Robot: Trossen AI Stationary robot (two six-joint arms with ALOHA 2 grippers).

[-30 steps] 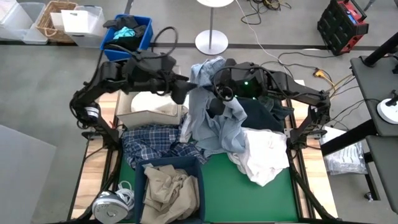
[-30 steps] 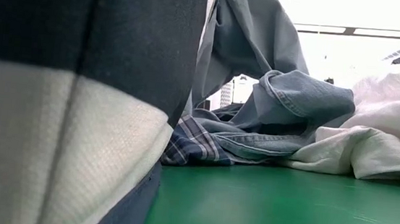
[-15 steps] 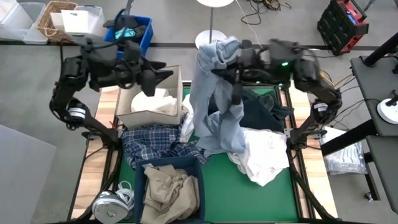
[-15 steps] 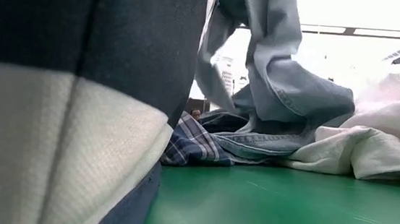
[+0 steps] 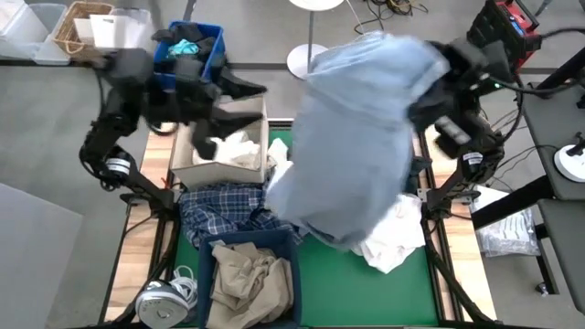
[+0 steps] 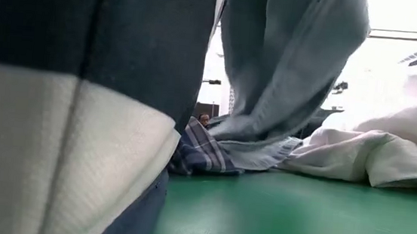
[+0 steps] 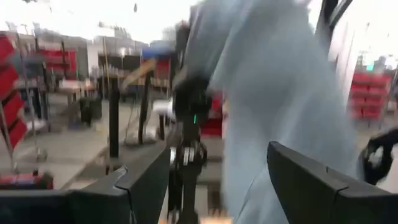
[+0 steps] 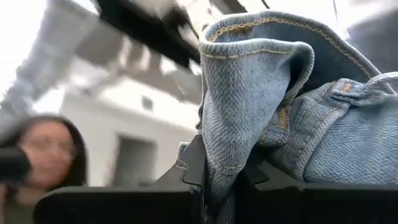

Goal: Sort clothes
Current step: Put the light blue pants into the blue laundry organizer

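- The light blue denim (image 5: 356, 137) is hanging high over the middle of the green worktop (image 5: 366, 288), spread wide and blurred, with its lower edge draping down onto the pile below; in the low view its hem (image 6: 265, 156) is touching the cloth on the worktop.
- The right tool (image 8: 217, 180) is clamping a folded, stitched edge of the denim between its dark fingers (image 8: 186, 168), up at the far right of the worktop.
- A white shirt (image 5: 395, 239) is lying on the right side of the worktop, partly under the hanging denim.
- A blue-white plaid shirt (image 5: 219, 215) is lying just left of the denim, beside a dark bin (image 5: 294, 274) holding tan trousers (image 5: 245, 279).
- A cardboard box (image 5: 219, 172) at the far left is holding white clothes (image 5: 239, 146).
- The left tool (image 7: 214, 180) is hovering above that box with its fingers (image 7: 146, 180) spread apart and nothing between them.
- A blue crate (image 5: 212, 57) is sitting on the floor beyond the worktop.
- A person (image 8: 43, 158) is showing in the room behind, in the right wrist view.
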